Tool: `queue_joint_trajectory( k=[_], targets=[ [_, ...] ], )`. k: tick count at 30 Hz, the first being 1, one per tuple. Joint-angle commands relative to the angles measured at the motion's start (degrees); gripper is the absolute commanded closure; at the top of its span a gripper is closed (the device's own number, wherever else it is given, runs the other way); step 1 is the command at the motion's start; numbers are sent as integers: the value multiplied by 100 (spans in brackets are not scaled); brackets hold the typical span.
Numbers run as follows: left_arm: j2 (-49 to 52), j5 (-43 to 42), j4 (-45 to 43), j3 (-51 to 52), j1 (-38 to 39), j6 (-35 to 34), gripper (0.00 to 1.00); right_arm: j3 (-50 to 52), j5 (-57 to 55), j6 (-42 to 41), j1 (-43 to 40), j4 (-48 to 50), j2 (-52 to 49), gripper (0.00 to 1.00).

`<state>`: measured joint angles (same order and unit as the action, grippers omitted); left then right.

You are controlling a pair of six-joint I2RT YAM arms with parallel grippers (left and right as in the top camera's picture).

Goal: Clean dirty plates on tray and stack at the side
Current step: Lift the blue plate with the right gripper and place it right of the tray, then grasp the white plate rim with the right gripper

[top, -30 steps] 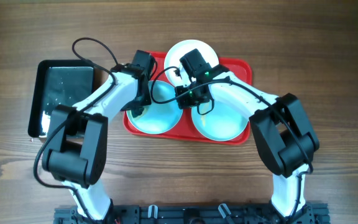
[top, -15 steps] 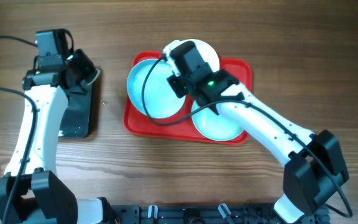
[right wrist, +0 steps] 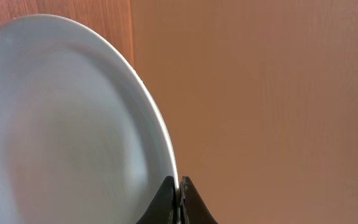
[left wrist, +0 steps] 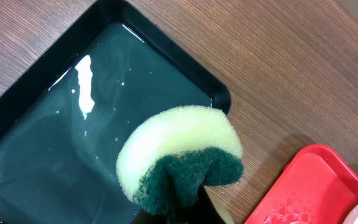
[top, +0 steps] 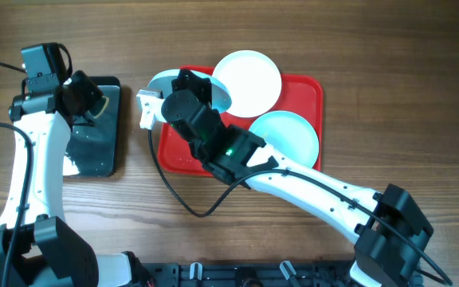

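Note:
My right gripper is shut on the rim of a pale turquoise plate and holds it tilted above the left end of the red tray. In the right wrist view the jaws pinch the plate's edge. A white plate lies at the tray's far side. A second turquoise plate lies at its right. My left gripper is shut on a yellow and green sponge above the black tray; its fingers are mostly hidden under the sponge.
The black tray stands left of the red tray and holds a film of water. The red tray's wet corner shows in the left wrist view. Bare wooden table lies in front and at the right.
My right arm has swung left and lifted the turquoise plate off the tray's left part, tilting it. My left arm with the sponge has shifted slightly left and toward me over the black tray.

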<state>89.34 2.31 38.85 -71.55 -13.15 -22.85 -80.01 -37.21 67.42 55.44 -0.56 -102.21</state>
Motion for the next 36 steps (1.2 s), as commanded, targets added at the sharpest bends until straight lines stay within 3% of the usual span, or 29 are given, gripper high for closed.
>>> queue_joint_trajectory(
  k=[1,3,5,7,10,12,15,18,24,25,26,31,34,36],
  targets=[
    [-83,57,9,-79,-26,-31,96,-76,-131,-1394,-109,-46,129,96],
    [-83,59,83,-79,-26,-28,96,-76,350,-3237,-501,-293,144,96],
    [-83,59,85,-79,-26,-31,96,-76,1561,-4828,-1213,-695,264,96],
    [-83,57,85,-79,-26,-31,96,-76,3226,-6802,-2544,-931,348,96],
    [-83,57,125,-79,-26,-31,96,-63,6170,-8439,-4819,-1209,330,96],
    [-83,57,131,-79,-24,-31,96,-50,6306,-8548,-6137,-1773,330,96],
    [-83,57,129,-79,-26,-28,96,181,4752,-8542,-7300,-2625,306,96],
    [-83,57,125,-79,-26,-31,96,1012,4168,-8566,-7748,-2181,289,96],
    [-83,57,127,-79,-24,-31,96,1779,3875,-9228,-7748,-1386,236,96],
    [-83,57,125,-79,-24,-31,96,1779,3901,-9230,-7746,-1425,229,71],
    [-83,57,122,-79,-24,-31,96,1779,4236,-9211,-7748,-1423,229,40],
    [-83,55,120,-79,-24,-33,96,1779,6328,-8389,-7176,-894,229,35],
    [-83,-85,85,-79,-20,-35,96,1779,6085,-8411,-6186,-824,216,34],
    [-83,-203,70,-79,-20,-33,96,1779,5283,-8391,-5447,-385,52,35]
  ],
)
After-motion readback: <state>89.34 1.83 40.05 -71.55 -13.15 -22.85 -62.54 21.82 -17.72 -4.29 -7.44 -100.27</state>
